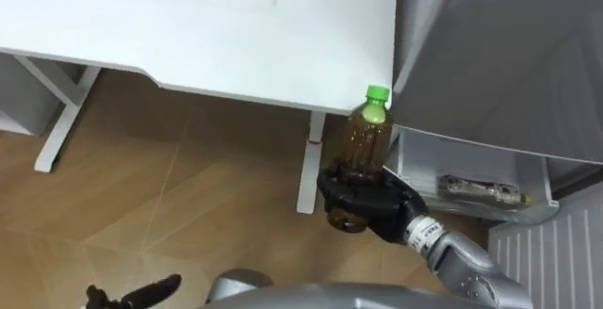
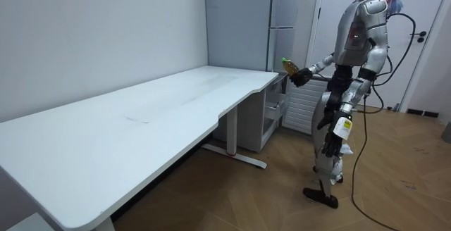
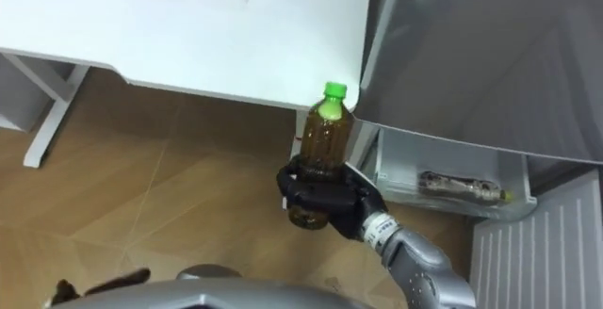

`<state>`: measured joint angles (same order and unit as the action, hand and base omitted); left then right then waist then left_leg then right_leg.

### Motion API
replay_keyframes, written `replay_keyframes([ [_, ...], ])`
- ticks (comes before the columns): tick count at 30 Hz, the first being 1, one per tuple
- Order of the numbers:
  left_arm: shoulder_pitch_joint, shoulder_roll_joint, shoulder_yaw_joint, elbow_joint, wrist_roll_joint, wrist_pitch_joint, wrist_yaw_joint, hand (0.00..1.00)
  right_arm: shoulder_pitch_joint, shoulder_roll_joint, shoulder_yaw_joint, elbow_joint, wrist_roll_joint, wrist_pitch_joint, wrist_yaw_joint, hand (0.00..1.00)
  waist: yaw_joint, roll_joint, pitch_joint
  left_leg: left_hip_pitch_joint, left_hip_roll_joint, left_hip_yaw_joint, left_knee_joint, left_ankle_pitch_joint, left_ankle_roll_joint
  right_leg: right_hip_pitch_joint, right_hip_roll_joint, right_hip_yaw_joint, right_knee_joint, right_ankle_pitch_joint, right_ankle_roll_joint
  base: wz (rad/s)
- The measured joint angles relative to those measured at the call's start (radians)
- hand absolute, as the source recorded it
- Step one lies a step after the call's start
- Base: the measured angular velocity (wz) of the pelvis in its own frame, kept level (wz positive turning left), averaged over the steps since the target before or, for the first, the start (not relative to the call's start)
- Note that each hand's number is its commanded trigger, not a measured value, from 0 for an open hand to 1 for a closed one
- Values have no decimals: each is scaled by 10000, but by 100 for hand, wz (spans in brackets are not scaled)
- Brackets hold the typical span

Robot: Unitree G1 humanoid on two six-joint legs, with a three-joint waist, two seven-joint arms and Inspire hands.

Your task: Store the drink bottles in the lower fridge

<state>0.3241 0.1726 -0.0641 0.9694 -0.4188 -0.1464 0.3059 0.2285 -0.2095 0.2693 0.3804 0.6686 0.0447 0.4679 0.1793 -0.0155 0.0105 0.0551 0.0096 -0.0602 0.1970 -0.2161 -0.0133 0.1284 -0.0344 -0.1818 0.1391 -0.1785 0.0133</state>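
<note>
The black right robot hand (image 1: 363, 199) hides the lower body of the brown green-capped plastic bottle (image 1: 369, 135); the long item (image 1: 479, 191) on the white door shelf (image 1: 412, 163) is too blurred to identify.

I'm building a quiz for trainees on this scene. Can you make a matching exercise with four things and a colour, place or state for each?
Things
1. brown bottle
2. bottle cap
3. table
4. second bottle

Descriptions
A. green
B. lying on its side in the white fridge shelf
C. upright, held in the right hand
D. white, next to the grey fridge

Pairs: 1-C, 2-A, 3-D, 4-B
</note>
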Motion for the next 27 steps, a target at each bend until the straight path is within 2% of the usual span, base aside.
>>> replay_keyframes([
  [4, -238, -74, -194, 363, 1225, 193, -502, 0, 89, 31, -315, 0, 37, -3, -638, 100, -512, 76, 17, 33, -2, 27, -5, 0, 1, -2, 3, 49, 21, 0, 1, -5],
  [8, -541, -52, -441, 721, 1795, 369, -1079, 0, 43, 17, -815, -3, 30, -22, -1330, 100, -957, 201, 6, -17, 4, 80, 5, -1, 3, -154, 3, 151, 142, 0, 1, -6],
  [10, -579, -57, -554, 801, 1964, 413, -1353, 0, 21, 20, -1065, -8, 26, -82, -1623, 100, -1028, 224, -25, -48, 20, 201, 13, 1, 4, -268, 7, 282, 183, 0, 1, -19],
  [14, -565, -56, -556, 842, 2199, 476, -2063, 0, -21, 63, -1663, -181, -49, -218, -2248, 100, -1184, 359, -27, -69, 36, 434, 21, 14, 23, -469, 5, 497, 329, 0, 1, -17],
  [19, -660, -34, -346, 843, 2760, 469, -2400, 0, -21, 165, -1881, -721, -54, -565, -2620, 100, -1335, 362, -24, -2, 46, 625, 2, 14, 24, -504, 14, 704, 332, -1, 3, -11],
  [23, -665, -1, -357, 852, 2774, 470, -2482, 0, -23, 233, -1877, -1107, 131, -787, -3024, 100, -1507, 399, -16, 96, 58, 784, -25, 13, 25, -499, 18, 849, 335, 3, 9, -10],
  [27, -686, -6, -348, 851, 2984, 498, -2475, 0, -20, 233, -1953, -1104, 397, -802, -3392, 100, -1731, 458, -15, 65, 65, 816, -16, 3, 36, -591, 21, 865, 333, 6, 15, -2],
])
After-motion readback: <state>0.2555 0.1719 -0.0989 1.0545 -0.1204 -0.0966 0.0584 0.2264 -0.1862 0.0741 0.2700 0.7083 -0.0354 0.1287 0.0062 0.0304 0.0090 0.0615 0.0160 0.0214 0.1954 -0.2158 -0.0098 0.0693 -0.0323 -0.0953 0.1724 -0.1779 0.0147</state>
